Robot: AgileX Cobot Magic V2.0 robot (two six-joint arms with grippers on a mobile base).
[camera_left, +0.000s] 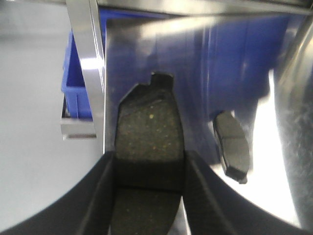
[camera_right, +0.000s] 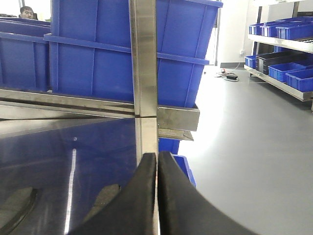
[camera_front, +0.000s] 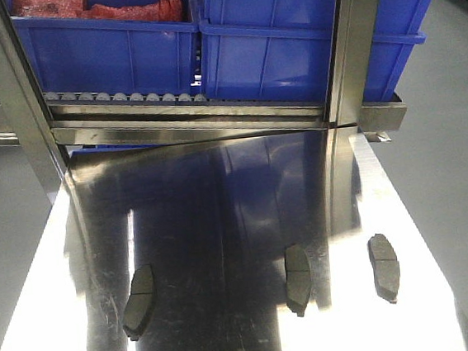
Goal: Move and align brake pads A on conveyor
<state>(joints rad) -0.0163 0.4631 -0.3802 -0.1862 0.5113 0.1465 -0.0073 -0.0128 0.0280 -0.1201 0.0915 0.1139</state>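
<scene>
Left tool (camera_left: 149, 161) pinches a brake pad (camera_left: 149, 122), another pad (camera_left: 232, 146) on the desk (camera_left: 195, 73) at three o'clock; right tool (camera_right: 157, 159) is pressed together.

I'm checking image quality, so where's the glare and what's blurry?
Front view: white glare streaks on the tabletop, which mirrors the bins. Left wrist view: soft throughout, held pad included, glare at right. Right wrist view: right gripper blurred up close, background sharper.

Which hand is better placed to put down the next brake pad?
The left hand is clamped on a brake pad; the right hand is shut and empty, so left seems readier.
</scene>
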